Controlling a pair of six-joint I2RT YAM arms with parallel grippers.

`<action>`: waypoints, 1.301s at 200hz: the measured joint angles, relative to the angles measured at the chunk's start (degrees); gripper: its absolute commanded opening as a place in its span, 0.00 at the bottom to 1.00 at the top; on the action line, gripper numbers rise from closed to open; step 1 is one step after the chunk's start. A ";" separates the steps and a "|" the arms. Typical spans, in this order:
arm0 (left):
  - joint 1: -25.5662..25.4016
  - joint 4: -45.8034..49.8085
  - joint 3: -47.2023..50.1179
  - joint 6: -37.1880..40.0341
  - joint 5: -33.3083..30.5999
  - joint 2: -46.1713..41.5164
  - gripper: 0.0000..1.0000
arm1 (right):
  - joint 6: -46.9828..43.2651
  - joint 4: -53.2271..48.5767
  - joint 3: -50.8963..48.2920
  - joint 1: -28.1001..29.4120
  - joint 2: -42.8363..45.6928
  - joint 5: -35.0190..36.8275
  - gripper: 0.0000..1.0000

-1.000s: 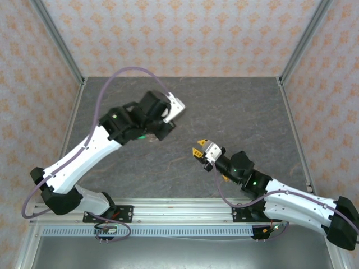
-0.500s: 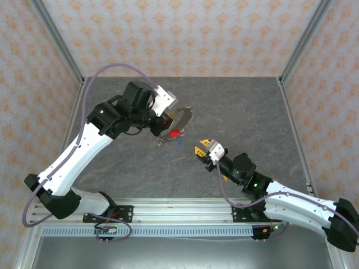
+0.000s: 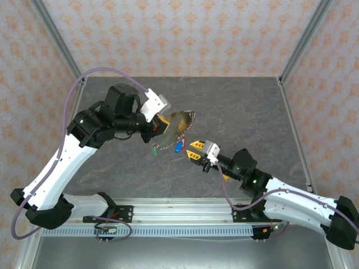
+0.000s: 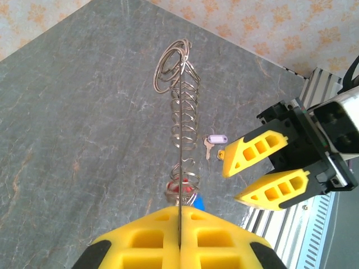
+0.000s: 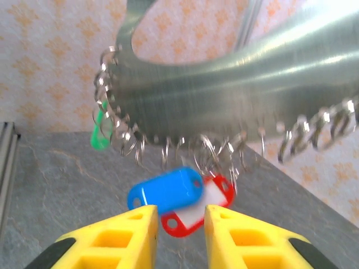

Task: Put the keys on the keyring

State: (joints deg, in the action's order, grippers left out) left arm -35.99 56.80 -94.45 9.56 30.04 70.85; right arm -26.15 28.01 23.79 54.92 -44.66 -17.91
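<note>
My left gripper [image 3: 162,124] is shut on the keyring [image 3: 180,120], a broad thin grey metal loop edged with many small split rings, held up off the table. In the left wrist view the keyring [image 4: 180,112] stands edge-on, rising from my left gripper [image 4: 180,214]. A blue key [image 5: 165,190], a red key [image 5: 206,205] and a green key [image 5: 99,134] hang from its rings. My right gripper [image 5: 179,216] is open just to the right of the blue and red keys, touching neither. A purple-tagged key [image 4: 215,138] and a yellow-orange key [image 4: 221,154] lie on the table.
The grey stone-look table [image 3: 247,112] is walled by patterned panels with metal corner posts [image 3: 305,39]. An aluminium rail [image 3: 179,210] runs along the near edge. My right gripper's fingers [image 4: 259,148] sit close beside the keyring in the left wrist view.
My left arm has lifted the keyring a little higher, keys now dangling. My right gripper has moved a little left, toward the hanging keys.
</note>
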 measured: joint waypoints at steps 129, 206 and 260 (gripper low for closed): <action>-1.16 2.38 -1.62 1.07 -0.02 0.83 0.00 | -8.09 5.53 5.16 1.29 -12.00 7.98 0.36; -1.16 2.71 -1.62 1.07 -0.02 1.31 0.00 | -8.74 4.20 4.92 1.29 -11.67 6.03 0.08; -1.18 3.26 -1.62 0.92 -0.46 1.29 0.00 | -9.07 3.69 4.20 1.18 -10.40 6.32 0.00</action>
State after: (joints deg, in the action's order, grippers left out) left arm -37.17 60.05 -96.07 10.48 29.58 72.14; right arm -35.22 31.70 27.99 56.10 -55.07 -11.60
